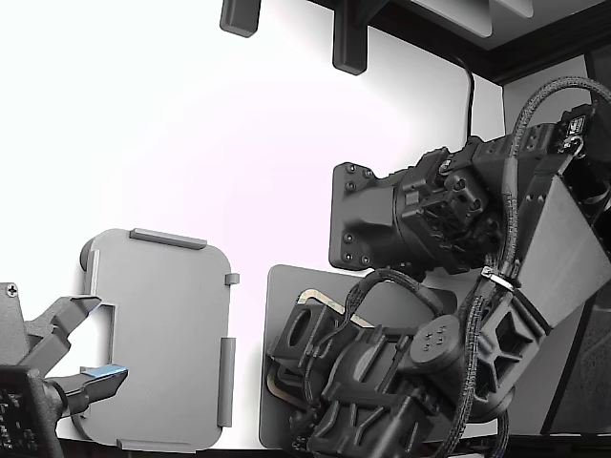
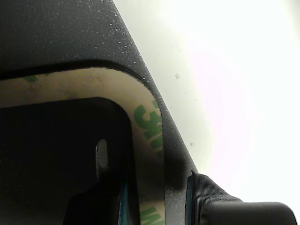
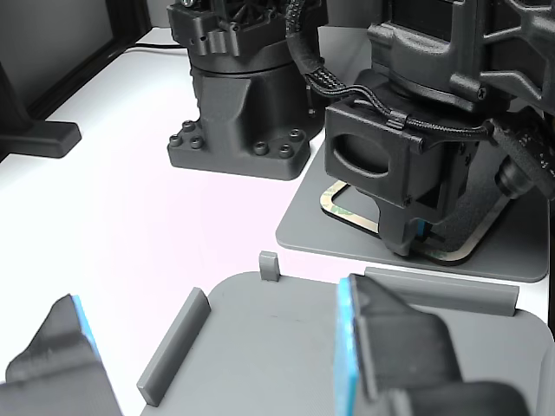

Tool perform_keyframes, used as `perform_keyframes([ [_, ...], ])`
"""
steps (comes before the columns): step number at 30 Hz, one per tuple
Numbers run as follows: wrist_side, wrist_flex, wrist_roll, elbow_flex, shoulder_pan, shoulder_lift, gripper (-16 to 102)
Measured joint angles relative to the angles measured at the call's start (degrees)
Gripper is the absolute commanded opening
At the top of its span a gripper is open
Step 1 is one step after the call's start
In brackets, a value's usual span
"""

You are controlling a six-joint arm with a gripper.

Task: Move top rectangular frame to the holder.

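Note:
The top rectangular frame [image 2: 146, 119], tan with green print, lies flat on a dark grey mat [image 2: 70, 33]. My gripper [image 2: 154, 211] is open and down at the mat, straddling one side of the frame near a rounded corner. One finger [image 2: 93, 201] sits inside the frame's opening and the other [image 2: 215, 206] outside it. In the other view the gripper [image 3: 416, 244] stands over the frame [image 3: 334, 201], hiding most of it. In the exterior view, the holder [image 1: 158, 339], a light grey tray with raised tabs, lies left of the mat with nothing in it.
A second arm's open gripper [image 1: 72, 358] with blue pads hovers at the holder's near-left edge in the exterior view. An arm base [image 3: 234, 113] stands behind the mat [image 3: 347, 234]. Black brackets [image 1: 348, 38] sit at the table's far edge.

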Motion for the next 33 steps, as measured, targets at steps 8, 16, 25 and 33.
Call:
perform_keyframes([
  [8,0.0,-0.26,-0.53,0.0,-0.18,-0.26,40],
  [16,0.0,-0.18,-0.62,0.0,-0.35,-0.26,28],
  [25,1.32,0.44,0.79,-0.09,-0.53,-0.35,-11],
  [33,1.58,5.01,1.41,-5.01,-0.7,-0.35,-11],
])
